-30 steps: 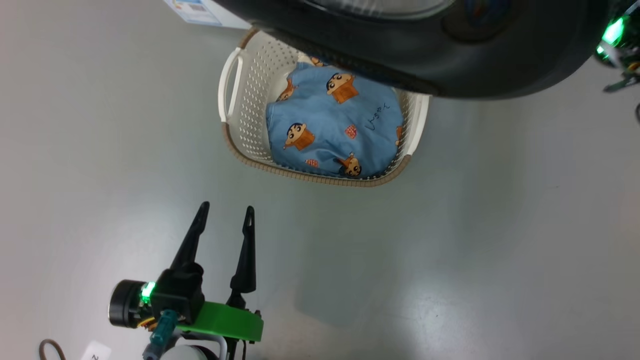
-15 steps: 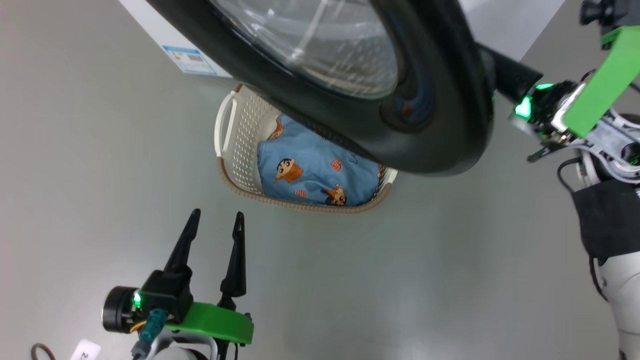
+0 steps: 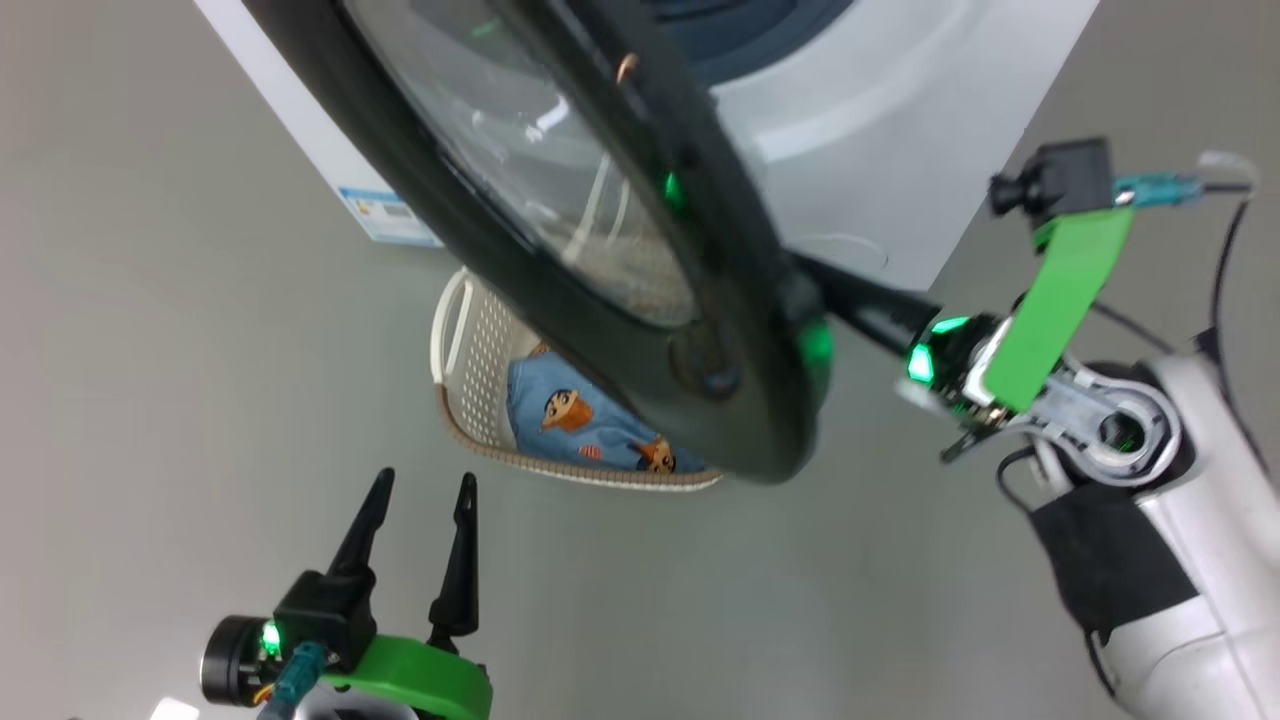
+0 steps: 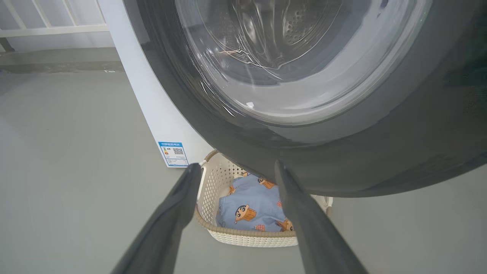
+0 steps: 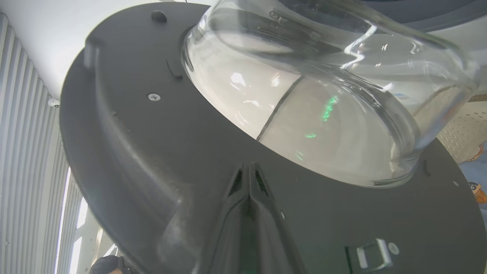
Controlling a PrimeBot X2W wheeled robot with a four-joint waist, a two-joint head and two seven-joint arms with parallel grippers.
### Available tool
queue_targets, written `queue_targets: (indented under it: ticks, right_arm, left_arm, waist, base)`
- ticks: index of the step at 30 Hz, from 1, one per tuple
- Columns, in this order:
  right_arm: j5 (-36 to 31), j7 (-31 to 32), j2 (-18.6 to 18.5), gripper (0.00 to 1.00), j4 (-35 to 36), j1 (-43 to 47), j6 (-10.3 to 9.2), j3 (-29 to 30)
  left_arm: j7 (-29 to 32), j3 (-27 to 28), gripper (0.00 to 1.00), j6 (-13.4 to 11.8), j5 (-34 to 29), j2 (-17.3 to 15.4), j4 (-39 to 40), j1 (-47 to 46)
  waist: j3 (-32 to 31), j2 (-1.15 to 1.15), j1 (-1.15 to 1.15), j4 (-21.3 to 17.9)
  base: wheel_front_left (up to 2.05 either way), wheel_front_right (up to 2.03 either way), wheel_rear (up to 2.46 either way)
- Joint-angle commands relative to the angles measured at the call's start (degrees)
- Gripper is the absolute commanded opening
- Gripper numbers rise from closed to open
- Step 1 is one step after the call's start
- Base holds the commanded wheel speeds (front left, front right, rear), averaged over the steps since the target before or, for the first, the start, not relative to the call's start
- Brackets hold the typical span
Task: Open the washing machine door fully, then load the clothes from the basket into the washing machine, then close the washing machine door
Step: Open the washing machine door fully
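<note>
Washing machine door (image 3: pixel 540 200) ajar from the washing machine (image 3: pixel 880 130), overhanging the basket (image 3: pixel 475 350) of clothes (image 3: pixel 570 425) on the floor (image 3: pixel 150 400), right tool (image 5: pixel 249 167) pressed together, seemingly against the door's inner face in its wrist view, left tool (image 3: pixel 425 480) spread, empty, near the basket.

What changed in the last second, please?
The head camera tilted up, showing more of the white washing machine and the shut right pincer against the round glossy black door. The open left pincer and the light blue cartoon-print garment in the cream perforated basket stayed.
</note>
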State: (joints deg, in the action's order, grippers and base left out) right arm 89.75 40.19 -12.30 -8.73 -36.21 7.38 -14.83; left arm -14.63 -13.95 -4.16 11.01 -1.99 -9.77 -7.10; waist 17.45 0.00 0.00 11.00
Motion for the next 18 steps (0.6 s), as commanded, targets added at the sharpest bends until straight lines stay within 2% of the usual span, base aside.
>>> queue_targets:
  ticks: [1, 18]
  right_arm:
    - [0.2, 0.0, 1.3, 0.00, 2.0, 1.1, 0.11, -1.4]
    - [0.2, -3.3, 7.5, 0.00, 2.3, 6.8, 0.11, -6.1]
  left_arm:
    - [-0.4, 2.1, 1.00, 0.2, 0.4, -0.9, 0.9, 0.0]
    - [-0.4, 2.4, 1.00, 1.3, 1.1, -0.9, 0.3, 0.7]
  waist:
    - [-1.5, 0.00, 0.00, -0.4]
    - [-5.5, 0.00, 0.00, 1.2]
  base:
    - [0.00, 0.00, 0.00]
    - [0.00, 0.00, 0.00]
